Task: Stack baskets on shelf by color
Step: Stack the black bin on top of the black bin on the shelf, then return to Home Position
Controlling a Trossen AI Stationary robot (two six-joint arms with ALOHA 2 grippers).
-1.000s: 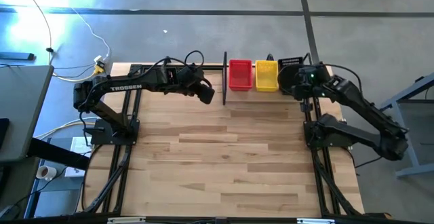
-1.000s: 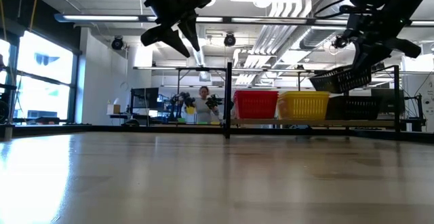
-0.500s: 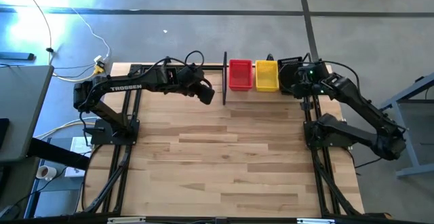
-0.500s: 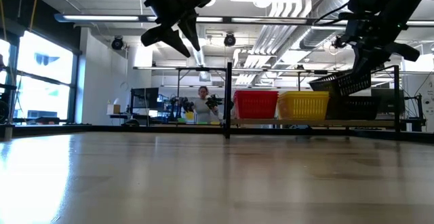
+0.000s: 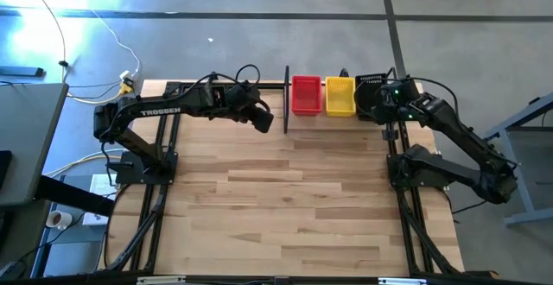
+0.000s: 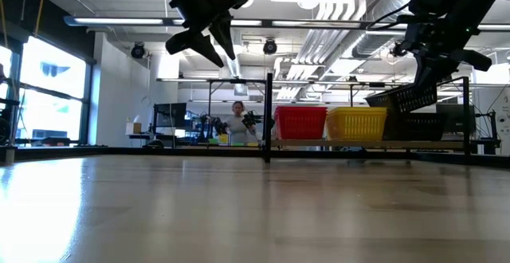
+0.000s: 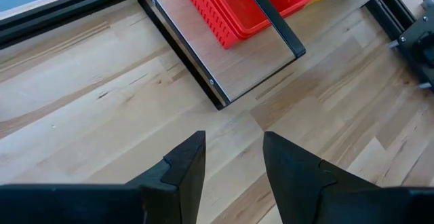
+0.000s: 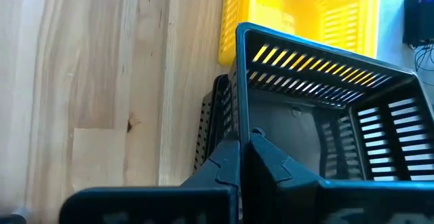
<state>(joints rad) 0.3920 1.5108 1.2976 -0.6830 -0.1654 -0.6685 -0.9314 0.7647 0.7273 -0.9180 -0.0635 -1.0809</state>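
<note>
At the table's far edge stands the shelf (image 5: 285,104), with a red basket (image 5: 305,95), a yellow basket (image 5: 339,98) and a black basket (image 6: 426,126) sitting in a row on its board. My right gripper (image 8: 244,153) is shut on another black basket (image 6: 401,100), which hangs tilted over the shelf's right end, above the black one. Left of the shelf's end post, my left gripper (image 5: 264,119) hovers high and open with nothing between its fingers (image 7: 190,159). My right gripper pinches the black basket's wall nearest the wrist (image 8: 234,125) between its shut fingers, slanting down from the table's right. The gripper itself hides the exact spot. The basket is lifted clear of the shelf and tilted, its open top (image 8: 319,81) facing the wrist camera.
The shelf's black end posts (image 6: 268,115) rise at both ends of the board. Bare wooden tabletop (image 5: 285,199) spreads in front of the shelf. The arms' black base frames (image 5: 151,207) run along the table's left and right sides. A person (image 6: 237,123) shows in the room behind.
My right gripper has held nearly still with the black basket, which stays tilted and clear above the shelf's right end.
</note>
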